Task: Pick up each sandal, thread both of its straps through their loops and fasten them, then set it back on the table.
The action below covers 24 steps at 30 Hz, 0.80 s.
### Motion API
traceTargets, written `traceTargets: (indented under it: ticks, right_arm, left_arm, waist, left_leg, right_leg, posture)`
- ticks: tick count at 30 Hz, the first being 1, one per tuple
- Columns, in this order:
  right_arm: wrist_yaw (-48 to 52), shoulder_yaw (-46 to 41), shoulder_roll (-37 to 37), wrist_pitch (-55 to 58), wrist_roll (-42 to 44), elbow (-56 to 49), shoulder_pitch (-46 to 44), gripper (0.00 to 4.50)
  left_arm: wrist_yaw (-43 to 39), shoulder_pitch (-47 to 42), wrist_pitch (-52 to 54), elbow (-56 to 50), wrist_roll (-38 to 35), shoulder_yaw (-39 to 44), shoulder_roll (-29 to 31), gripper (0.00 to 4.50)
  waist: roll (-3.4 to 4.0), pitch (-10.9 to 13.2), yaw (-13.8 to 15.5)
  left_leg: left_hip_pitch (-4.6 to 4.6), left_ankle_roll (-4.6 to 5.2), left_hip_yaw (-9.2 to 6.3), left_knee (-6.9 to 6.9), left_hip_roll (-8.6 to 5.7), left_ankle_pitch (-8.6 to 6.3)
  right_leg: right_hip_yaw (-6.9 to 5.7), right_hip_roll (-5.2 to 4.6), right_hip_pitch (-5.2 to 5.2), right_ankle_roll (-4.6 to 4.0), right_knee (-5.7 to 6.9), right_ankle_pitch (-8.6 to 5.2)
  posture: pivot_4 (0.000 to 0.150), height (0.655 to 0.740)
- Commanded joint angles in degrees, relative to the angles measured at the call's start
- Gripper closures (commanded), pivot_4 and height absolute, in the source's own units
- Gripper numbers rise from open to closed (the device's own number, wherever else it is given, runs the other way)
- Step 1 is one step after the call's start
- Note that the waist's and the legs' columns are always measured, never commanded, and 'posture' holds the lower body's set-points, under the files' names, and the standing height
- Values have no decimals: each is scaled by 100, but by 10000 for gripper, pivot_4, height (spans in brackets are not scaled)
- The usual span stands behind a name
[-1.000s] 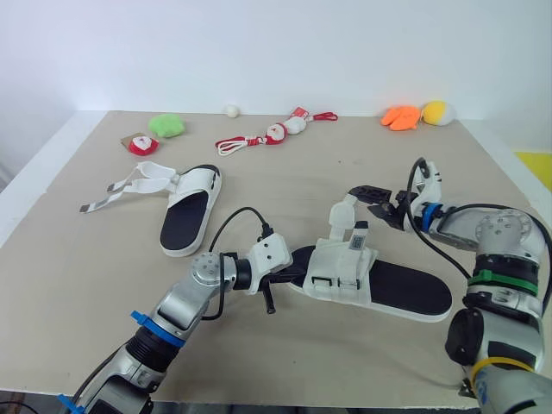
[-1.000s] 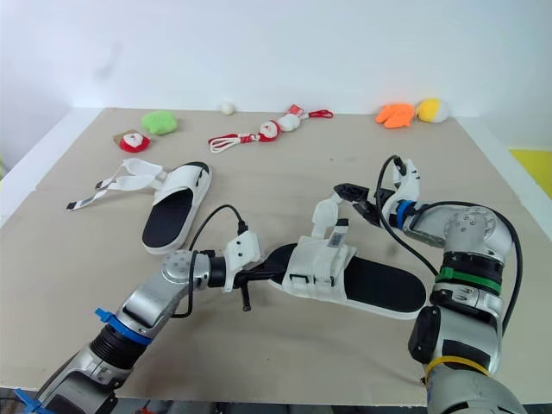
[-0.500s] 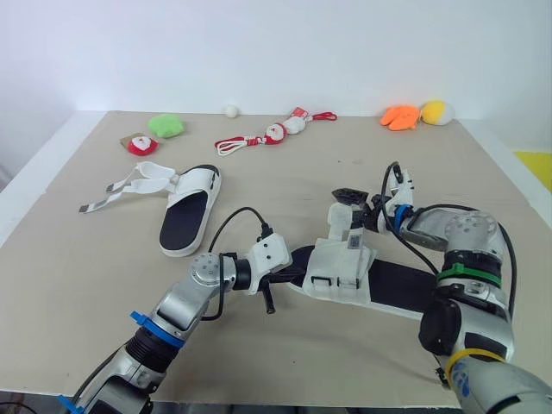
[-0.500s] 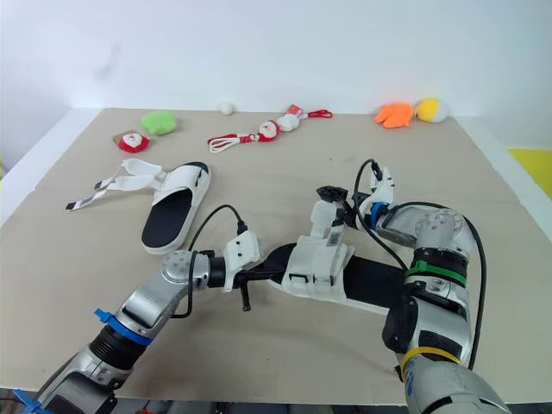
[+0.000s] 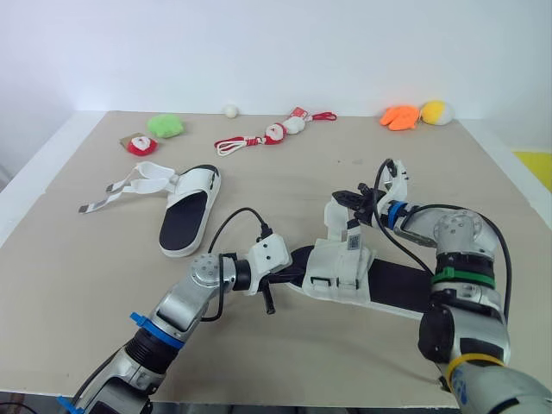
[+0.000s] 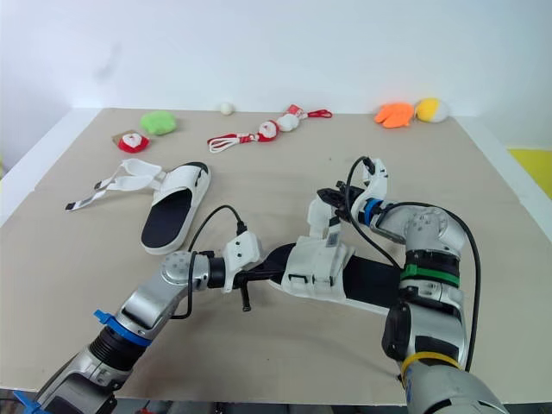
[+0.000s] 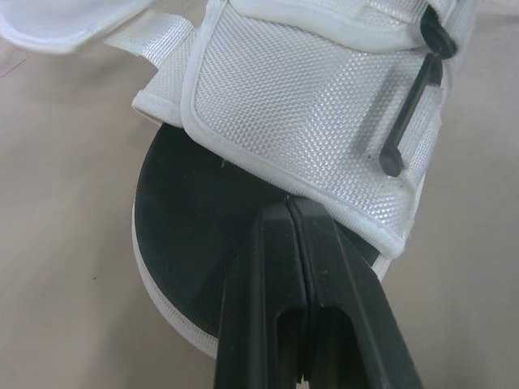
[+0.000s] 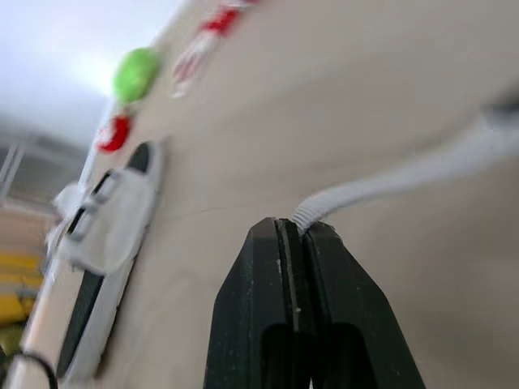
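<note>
Right gripper [image 5: 360, 198] is pinching the near sandal's [image 5: 405, 293] free strap [image 5: 337, 211], left gripper [image 5: 291, 274] bracing the toe with fingers pressed together; next I'd be feeding the strap through its loop [image 5: 324, 281].

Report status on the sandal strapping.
Left gripper shut on near sandal at its end. Right gripper shut on its loose strap, raised. Far sandal untouched, straps open. Toys at far edge, not in the way.
</note>
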Motion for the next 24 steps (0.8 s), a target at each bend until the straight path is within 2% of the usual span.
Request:
traceTargets:
  ticks: [1,6,8,11,14,18,21,24]
  right_arm:
    - [904,595,-134,-514,-41,-1240,280,44611]
    - [1818,1185,-318,-1729,-355,-2720,866,44611]
    - [2318,1477,-476,-2584,-717,-3216,1172,44611]
    - [3159,1980,-800,-4760,-1754,-3378,1710,44611]
    - [3797,2318,-1172,-7033,-2700,-3127,2090,44611]
    - [4216,2600,-1511,-9578,-3384,-2371,2193,44611]
    - [4218,2857,-1818,-12041,-4120,-1506,1949,44611]
    - [3941,3046,-1920,-13305,-4410,-854,1704,44611]
  left_arm:
    - [0,207,245,355,263,-327,92,45000]
    - [-19,221,244,354,275,-345,111,45000]
    - [-25,228,247,350,277,-351,119,45000]
    - [-30,239,257,339,274,-357,124,45000]
    - [-30,253,263,327,271,-358,128,45000]
    - [-30,271,260,321,276,-370,121,45000]
    - [-28,265,253,338,277,-386,103,45000]
    - [-34,246,241,370,277,-399,87,45000]
  waist:
    - [0,0,0]
    - [0,0,4]
    - [0,0,4]
    - [-1,1,0]
    - [-2,2,8]
    - [-3,3,6]
    - [-4,4,11]
    - [-4,6,8]
  left_leg:
    - [0,-1,-1,-2,0,-1]
    - [0,-2,-8,-7,1,-1]
    - [0,-3,-8,-8,1,-2]
    - [1,-4,-4,-8,3,-2]
    - [2,-5,-6,-8,3,-3]
    - [7,-14,-2,-10,4,-8]
    - [11,-14,-3,-11,3,-8]
    - [18,-14,5,-14,1,-8]
  right_leg:
    - [-1,0,0,1,0,-1]
    - [-9,0,-2,1,0,-5]
    - [-9,0,-3,1,0,-7]
    - [-8,0,-5,-16,-1,-18]
    - [-14,0,-5,-18,-1,-22]
    - [-12,-2,0,-3,-1,-22]
    - [-13,-2,5,-6,-1,-23]
    - [-6,-6,8,-19,-2,-30]
  posture:
    - [1500,7400]
    - [1500,7400]
    - [1500,7400]
    - [1500,7400]
    - [1500,7400]
    - [1500,7400]
    - [1500,7400]
    - [1500,7400]
